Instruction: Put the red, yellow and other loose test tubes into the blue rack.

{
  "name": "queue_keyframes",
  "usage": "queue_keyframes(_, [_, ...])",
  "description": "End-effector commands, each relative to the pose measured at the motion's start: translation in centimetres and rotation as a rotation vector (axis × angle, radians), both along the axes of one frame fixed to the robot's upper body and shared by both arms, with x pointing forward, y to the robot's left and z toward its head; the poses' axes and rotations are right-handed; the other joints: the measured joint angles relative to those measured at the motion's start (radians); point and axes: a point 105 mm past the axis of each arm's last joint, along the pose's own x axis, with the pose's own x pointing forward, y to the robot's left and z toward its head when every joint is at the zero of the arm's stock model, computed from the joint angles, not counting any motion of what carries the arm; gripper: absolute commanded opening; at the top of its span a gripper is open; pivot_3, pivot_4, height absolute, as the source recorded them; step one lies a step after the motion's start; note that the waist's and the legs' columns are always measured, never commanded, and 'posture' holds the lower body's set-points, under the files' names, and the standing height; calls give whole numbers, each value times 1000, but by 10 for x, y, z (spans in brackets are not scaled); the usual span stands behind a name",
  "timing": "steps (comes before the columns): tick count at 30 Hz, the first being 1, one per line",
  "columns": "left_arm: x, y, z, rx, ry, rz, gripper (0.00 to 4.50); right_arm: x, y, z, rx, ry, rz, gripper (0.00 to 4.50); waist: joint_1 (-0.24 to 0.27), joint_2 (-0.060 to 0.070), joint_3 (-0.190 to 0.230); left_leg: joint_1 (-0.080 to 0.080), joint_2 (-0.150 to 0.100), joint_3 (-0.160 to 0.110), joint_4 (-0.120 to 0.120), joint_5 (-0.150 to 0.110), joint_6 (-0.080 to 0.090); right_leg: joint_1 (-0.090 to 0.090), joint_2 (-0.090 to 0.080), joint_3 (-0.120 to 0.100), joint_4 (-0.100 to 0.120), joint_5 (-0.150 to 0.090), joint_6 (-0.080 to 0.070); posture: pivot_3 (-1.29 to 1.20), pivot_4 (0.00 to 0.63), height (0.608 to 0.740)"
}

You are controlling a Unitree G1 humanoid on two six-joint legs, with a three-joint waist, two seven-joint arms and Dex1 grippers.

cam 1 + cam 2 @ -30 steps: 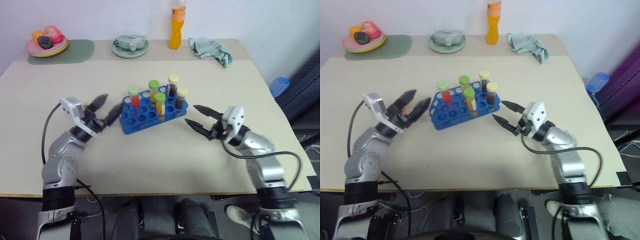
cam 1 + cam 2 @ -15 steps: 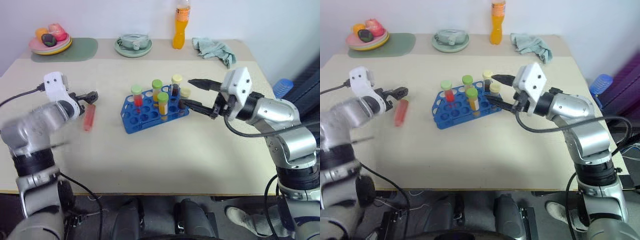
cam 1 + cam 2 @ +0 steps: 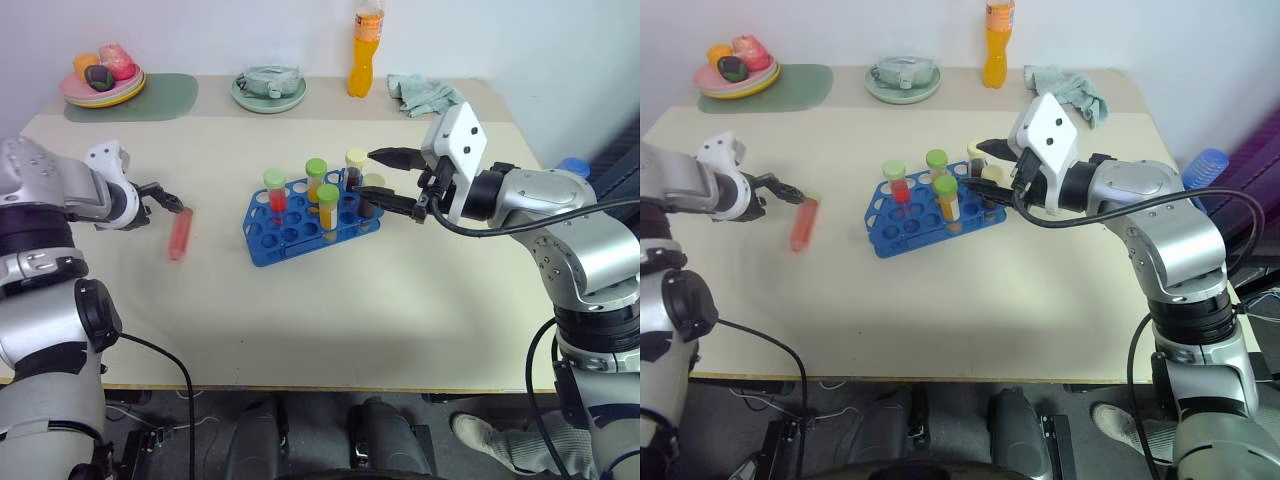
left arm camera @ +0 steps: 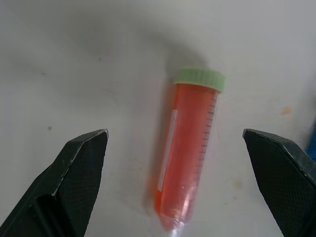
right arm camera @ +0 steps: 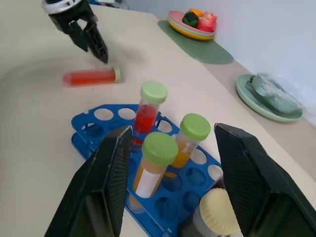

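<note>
The blue rack (image 3: 300, 228) stands mid-table. Upright in it are a red tube (image 3: 274, 192), two yellow-orange tubes (image 3: 327, 207) with green caps, and two dark tubes (image 3: 354, 168) with cream caps. To the rack's left, a loose red tube (image 3: 179, 236) with a green cap lies flat on the table. My left gripper (image 3: 166, 199) hangs open just above it, the tube (image 4: 186, 148) between its fingers (image 4: 79, 163) without touching them. My right gripper (image 3: 372, 180) hovers open over the rack's right end, around the cream-capped tubes, holding nothing.
Along the far edge sit a plate of fruit (image 3: 72, 93) on a green mat (image 3: 150, 100), a green saucer (image 3: 246, 100) with a bowl, an orange bottle (image 3: 362, 60) and a teal cloth (image 3: 425, 95). A blue object (image 3: 568, 166) lies beyond the table's right edge.
My left arm swung out to the left and its gripper tipped down over the loose red tube. My right gripper rose and moved left over the rack's right end.
</note>
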Motion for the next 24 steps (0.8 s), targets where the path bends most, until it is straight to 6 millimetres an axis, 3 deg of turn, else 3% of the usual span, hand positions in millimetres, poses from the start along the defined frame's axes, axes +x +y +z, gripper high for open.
queue_keyframes(1, [12, 5, -2, 77, -9, 0, 4500, -1, 0, 9, 19, -41, -6, 2664, 1, 0, 0, 0, 0, 0, 0, 0, 0, 0, 0, 0, 0, 0, 0, 0, 150, 740])
queue_keyframes(3, [15, 6, -7, 108, 6, -10, 4500, -1, 1, 8, 20, -39, -8, 2664, 1, 0, 0, 0, 0, 1, 0, 0, 0, 0, 0, 0, 0, 0, 0, 0, 150, 740])
queue_keyframes(5, [17, 7, -9, 133, 16, -30, 3961, 0, 0, 8, 23, -41, -16, 2737, -1, -1, 0, -1, 0, 1, 0, 0, 0, -1, 0, 0, 0, 0, 0, 0, 150, 740])
queue_keyframes(7, [18, 9, -9, 150, 20, -41, 3158, -1, -1, 7, 24, -39, -20, 2737, -1, -1, 0, -1, 0, 1, 0, 0, 0, -1, 0, 0, 0, 0, 0, 0, 150, 740])
queue_keyframes(11, [17, 13, -11, 166, 32, -41, 974, -1, 0, 5, 24, -36, -23, 2737, 0, -1, 1, -1, 0, 1, 0, 0, 0, -1, 0, 0, 0, 0, 0, 0, 150, 740])
queue_keyframes(12, [17, 15, -11, 177, 31, -46, 725, -1, -1, 5, 24, -36, -23, 2737, 0, -1, 1, -1, 0, 1, 0, 0, 0, -1, 0, 0, 0, 0, 0, 0, 150, 740])
queue_keyframes(17, [11, 23, -4, 173, -18, -73, 725, -1, -1, 3, 24, -36, -23, 2737, -5, -1, 1, -1, 0, 1, 0, 0, 0, -2, 0, 0, 0, 0, 0, 0, 150, 740])
queue_keyframes(21, [-17, 10, 12, 140, -262, -325, 725, -2, -5, 1, 33, -33, -34, 2737, -23, -1, 1, -1, 1, 2, -1, 0, 0, -3, 0, 2, 1, 0, 0, 0, 150, 740])
queue_keyframes(23, [-33, -13, 37, -57, -585, -440, 725, -2, -8, -3, 37, -26, -47, 2737, -21, -1, 1, -1, 1, -1, -1, 0, 0, -2, -1, 2, 0, 0, 0, 0, 150, 740])
queue_keyframes(24, [-46, -12, 45, -41, -694, -459, 725, -2, -10, -6, 43, -18, -54, 2737, -14, -1, 1, -1, 1, -2, -1, 0, 0, -2, -1, 2, 0, 0, 0, 0, 150, 740])
